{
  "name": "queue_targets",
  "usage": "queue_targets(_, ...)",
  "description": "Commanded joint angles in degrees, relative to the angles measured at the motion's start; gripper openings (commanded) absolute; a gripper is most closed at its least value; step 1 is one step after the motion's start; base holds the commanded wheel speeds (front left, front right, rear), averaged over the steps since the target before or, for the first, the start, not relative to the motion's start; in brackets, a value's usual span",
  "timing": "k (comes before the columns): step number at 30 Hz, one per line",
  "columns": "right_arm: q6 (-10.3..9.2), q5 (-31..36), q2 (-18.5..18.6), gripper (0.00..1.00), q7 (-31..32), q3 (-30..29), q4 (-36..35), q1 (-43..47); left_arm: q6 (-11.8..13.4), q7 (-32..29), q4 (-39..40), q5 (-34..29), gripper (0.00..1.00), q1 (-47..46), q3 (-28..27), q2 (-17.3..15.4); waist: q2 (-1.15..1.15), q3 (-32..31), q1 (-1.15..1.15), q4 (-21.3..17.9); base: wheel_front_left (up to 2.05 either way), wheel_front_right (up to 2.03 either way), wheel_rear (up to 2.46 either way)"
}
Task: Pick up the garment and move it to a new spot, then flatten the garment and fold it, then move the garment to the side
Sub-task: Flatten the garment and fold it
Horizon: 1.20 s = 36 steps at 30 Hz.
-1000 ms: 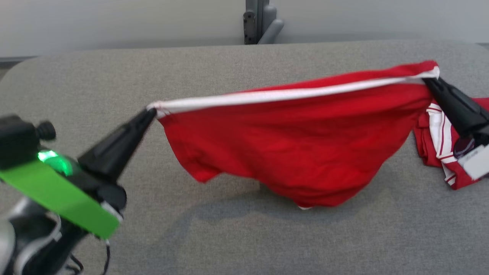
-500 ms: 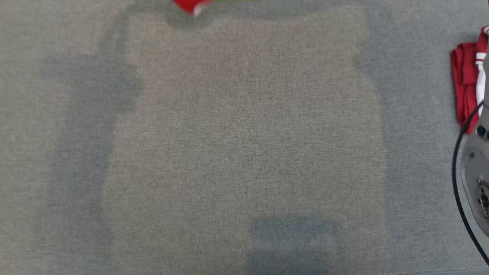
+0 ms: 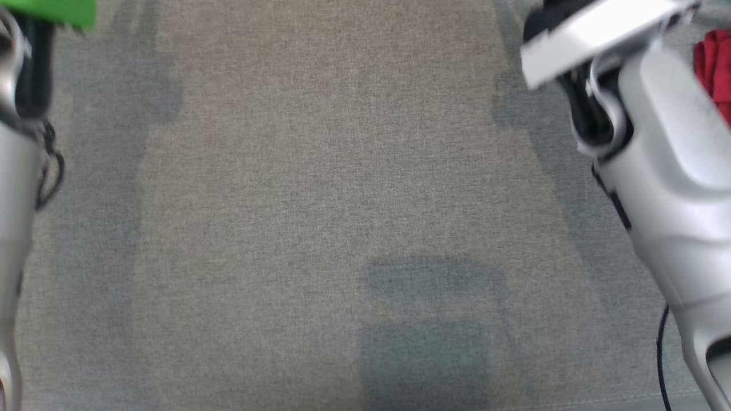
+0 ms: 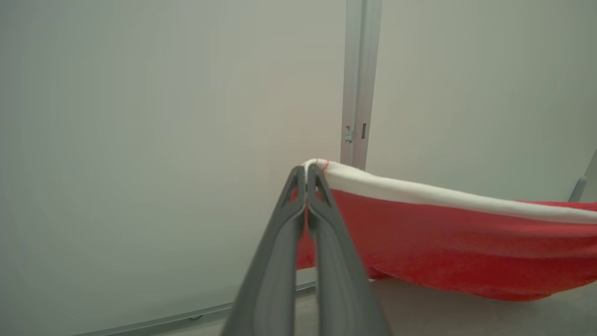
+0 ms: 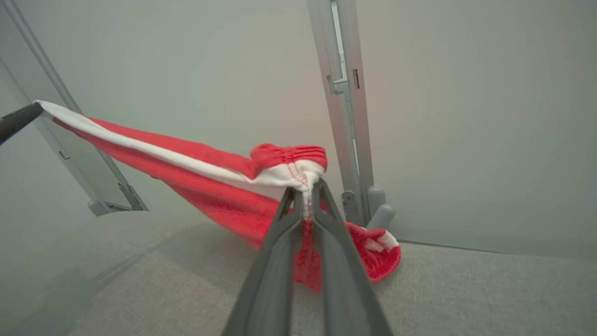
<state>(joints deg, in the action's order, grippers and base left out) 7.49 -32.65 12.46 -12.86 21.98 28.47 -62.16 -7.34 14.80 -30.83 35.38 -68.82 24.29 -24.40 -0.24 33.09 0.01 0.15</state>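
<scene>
Grey woven cloth covers the table [image 3: 320, 200] in the head view, crossed by soft shadows. At 9 o'clock the pale left arm [image 3: 14, 171] runs down the edge, with a green tag [image 3: 51, 11] above it at 10 o'clock. At 3 o'clock the pale right arm [image 3: 668, 188] slants across, and a patch of red cloth [image 3: 714, 68] shows past it at 2 o'clock; which piece that is cannot be told. In the left wrist view a plain pale wall [image 4: 140, 140] stands behind, with a metal post [image 4: 359, 79] rising to 12 o'clock. The left gripper [image 4: 306, 170] has its fingers pressed tight together on the white hem at one corner of the garment [image 4: 443, 242]. From that corner the red garment stretches off toward 3 o'clock, white band along its top, red body sagging below, clear of the table. In the right wrist view the far corner of the garment sits at 10 o'clock in the other gripper's dark tip, and the cloth slopes down from there to the centre. The right gripper [image 5: 305, 193] is pinched closed on the bunched white band at this end of the garment. A post [image 5: 345, 116] stands just behind. A red fold with white marks hangs low at 4 o'clock, near the table; whether it touches cannot be told.
</scene>
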Motion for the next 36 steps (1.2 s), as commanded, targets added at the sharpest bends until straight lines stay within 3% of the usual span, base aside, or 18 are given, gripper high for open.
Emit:
queue_targets(1, -0.02, -2.2, 2.5, 0.0, -0.8, 1.6, -1.7, 5.3, -0.1, 0.4, 2.6, 0.3, 0.0, 5.6, -0.6, -1.1, 0.24, -4.1, -0.01, 0.4, 0.0, 0.0, 0.0)
queue_targets(6, -0.07, -8.7, 9.7, 0.0, -1.9, 5.7, -7.7, 21.9, 0.7, 0.4, 12.5, 1.9, 0.0, 28.3, -4.9, -2.7, 0.24, -8.3, -0.01, 0.2, 0.0, 0.0, 0.0)
queue_targets(9, -0.12, -10.6, 14.2, 0.0, -2.3, 8.0, -12.2, 31.1, 3.0, 0.4, 20.7, 2.3, 0.0, 45.0, -9.4, -1.6, 0.24, -11.9, -0.01, 0.0, 0.0, 0.0, 0.0)
queue_targets(15, -0.13, -7.4, 20.4, 0.0, -2.3, 11.0, -17.7, 41.0, 8.4, 0.4, 31.6, 0.6, 0.0, 64.5, -11.8, 0.7, 0.24, -16.5, -0.01, 0.9, 0.0, 0.0, 0.0)
queue_targets(19, -0.2, -4.7, 25.4, 0.0, -2.3, 9.0, -22.1, 50.7, 13.4, 0.5, 38.8, -0.2, 0.0, 78.8, -11.3, 3.5, 0.24, -18.5, -0.01, 2.7, 0.0, 0.0, 0.0)
queue_targets(22, -0.24, -3.7, 27.0, 0.0, -2.3, 4.6, -26.2, 59.4, 14.8, -0.9, 42.3, 0.1, 0.0, 85.2, -8.3, 5.3, 0.24, -18.8, -0.01, 5.0, 0.0, 0.0, 0.0)
queue_targets(25, -0.12, -2.0, 27.1, 0.0, -2.3, 1.0, -30.6, 67.2, 15.5, -3.0, 45.2, 0.7, 0.0, 88.6, -6.7, 5.5, 0.24, -18.5, -0.01, 6.1, 0.0, 0.0, 0.0)
queue_targets(29, -0.11, -1.6, 24.5, 0.0, -2.0, -2.4, -35.1, 72.2, 16.1, -4.9, 49.5, 1.9, 0.0, 88.5, -7.9, 4.1, 0.24, -17.8, -0.01, 5.3, 0.0, 0.0, 0.0)
queue_targets(36, -0.05, -1.5, 18.5, 0.0, 0.3, 1.8, -34.3, 61.5, 14.7, -12.0, 53.3, 1.4, 0.0, 77.4, -10.5, -1.5, 0.24, -13.2, -0.01, -0.5, 0.0, 0.0, 0.0)
